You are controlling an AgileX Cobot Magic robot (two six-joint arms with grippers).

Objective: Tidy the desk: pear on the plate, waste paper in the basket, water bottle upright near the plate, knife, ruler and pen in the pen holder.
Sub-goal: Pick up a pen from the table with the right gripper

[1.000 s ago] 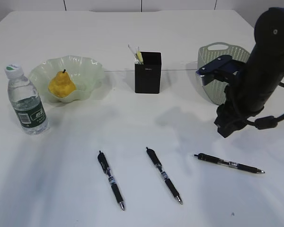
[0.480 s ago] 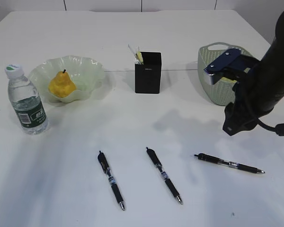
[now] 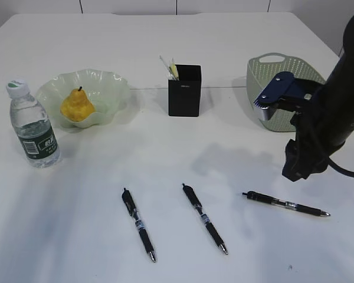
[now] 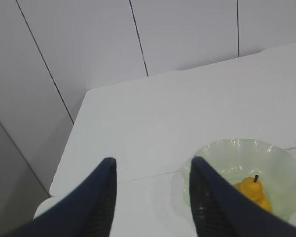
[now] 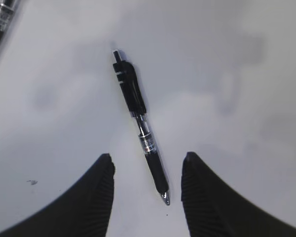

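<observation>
The yellow pear (image 3: 76, 106) lies in the wavy green plate (image 3: 109, 82), also seen in the left wrist view as pear (image 4: 251, 190) and plate (image 4: 222, 148). The water bottle (image 3: 32, 127) stands upright left of the plate. Three black pens lie on the desk (image 3: 165, 153): left (image 3: 138, 224), middle (image 3: 205, 218), right (image 3: 286, 204). My right gripper (image 3: 296, 170) hovers open above the right pen (image 5: 140, 128), whose tip lies between the jaws of the gripper (image 5: 148, 165). My left gripper (image 4: 153, 165) is open and empty. Knife, ruler and waste paper are hidden.
The black pen holder (image 3: 184, 90) stands at centre back with pale and yellow sticks poking out. The grey-green basket (image 3: 271, 73) sits at the back right, partly behind my right arm. In the left wrist view the desk's far left edge (image 4: 69, 143) runs by a wall.
My right arm has moved slightly right, away from the basket's front, and now hangs over the right pen. Both grippers kept the same opening. Nothing on the desk moved.
</observation>
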